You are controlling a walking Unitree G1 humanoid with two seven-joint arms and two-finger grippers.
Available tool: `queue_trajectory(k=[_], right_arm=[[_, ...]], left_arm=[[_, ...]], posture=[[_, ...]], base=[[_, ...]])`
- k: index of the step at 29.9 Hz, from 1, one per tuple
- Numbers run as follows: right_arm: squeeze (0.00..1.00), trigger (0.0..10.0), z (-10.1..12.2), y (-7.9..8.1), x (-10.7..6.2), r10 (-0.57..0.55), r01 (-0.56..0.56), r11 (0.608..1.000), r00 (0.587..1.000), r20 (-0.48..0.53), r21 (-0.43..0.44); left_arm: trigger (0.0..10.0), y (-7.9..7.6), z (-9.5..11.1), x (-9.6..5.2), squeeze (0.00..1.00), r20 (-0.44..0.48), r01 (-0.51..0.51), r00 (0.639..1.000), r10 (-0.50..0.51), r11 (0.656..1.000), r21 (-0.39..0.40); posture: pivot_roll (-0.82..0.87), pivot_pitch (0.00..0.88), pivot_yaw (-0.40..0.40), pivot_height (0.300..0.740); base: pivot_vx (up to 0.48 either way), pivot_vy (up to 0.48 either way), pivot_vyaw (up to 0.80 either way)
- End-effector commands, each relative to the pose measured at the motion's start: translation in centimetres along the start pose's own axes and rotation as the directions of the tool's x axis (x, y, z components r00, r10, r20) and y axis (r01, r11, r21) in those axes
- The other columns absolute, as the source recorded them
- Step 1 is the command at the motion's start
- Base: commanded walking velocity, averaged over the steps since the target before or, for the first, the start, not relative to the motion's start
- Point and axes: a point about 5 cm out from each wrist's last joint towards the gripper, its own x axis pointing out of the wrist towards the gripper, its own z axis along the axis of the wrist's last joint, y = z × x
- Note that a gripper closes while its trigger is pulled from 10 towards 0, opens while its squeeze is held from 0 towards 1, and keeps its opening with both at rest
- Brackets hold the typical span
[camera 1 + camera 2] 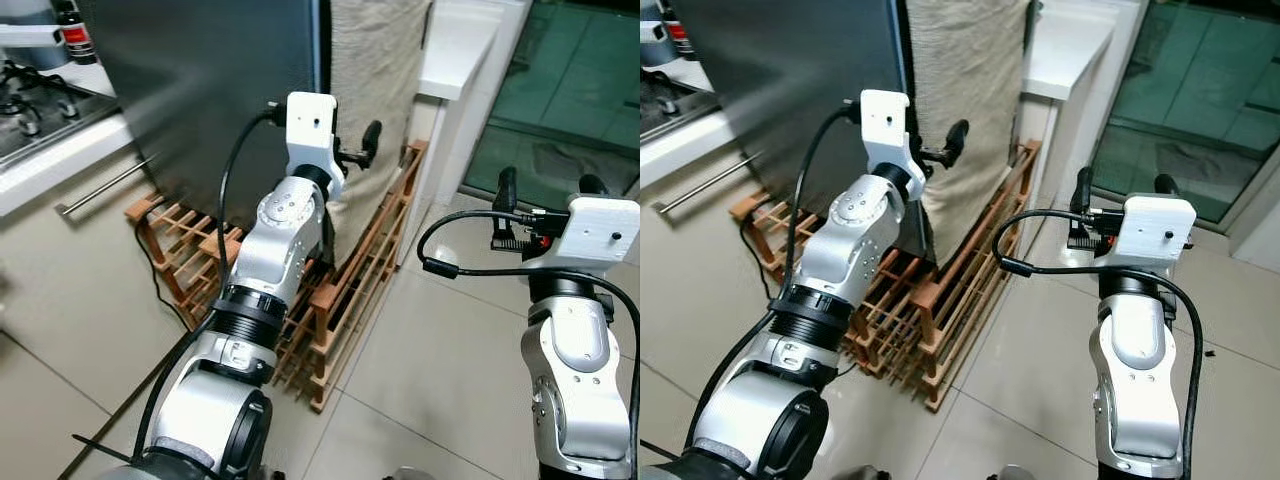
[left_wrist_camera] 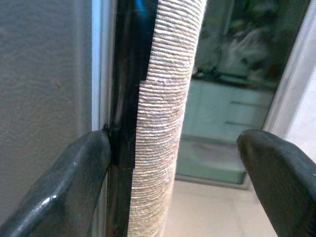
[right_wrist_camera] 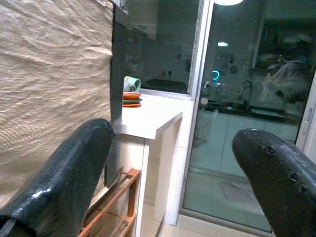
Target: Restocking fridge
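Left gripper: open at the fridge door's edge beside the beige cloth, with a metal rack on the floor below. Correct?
Nearly. The rack is wooden, not metal: reddish-brown slats, plain in the left eye view. The rest holds: the left gripper is open at the fridge door edge, with the beige cloth beside it, as the left wrist view shows.
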Motion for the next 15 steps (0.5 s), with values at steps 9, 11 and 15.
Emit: queue_trajectory(k=[9, 11, 15], right_arm=[[0.0, 10.0, 0.5, 0.1, 0.3, -0.018, 0.018, 1.0, 1.0, 0.014, 0.002], [0.0, 10.0, 0.7, 0.2, 0.5, -0.023, 0.023, 1.0, 0.999, 0.026, 0.007], [0.0, 10.0, 0.8, 0.0, 0.7, -0.035, 0.035, 0.999, 0.999, 0.035, 0.005]], left_arm=[[10.0, -7.3, 1.8, -0.2, 0.0, 0.158, 0.429, 0.903, -0.399, 0.847, -0.315], [10.0, -8.7, 2.4, -0.8, 0.0, 0.215, 0.537, 0.843, -0.492, 0.774, -0.335], [10.0, -9.8, 3.3, -1.6, 0.0, 0.291, 0.656, 0.755, -0.588, 0.673, -0.343]], posture=[[-0.25, 0.0, 0.077, 0.711], [-0.26, 0.0, 0.088, 0.711], [-0.27, 0.0, 0.095, 0.711]], base=[[0.0, 0.0, 0.0], [0.0, 0.0, 0.0], [0.0, 0.0, 0.0]])
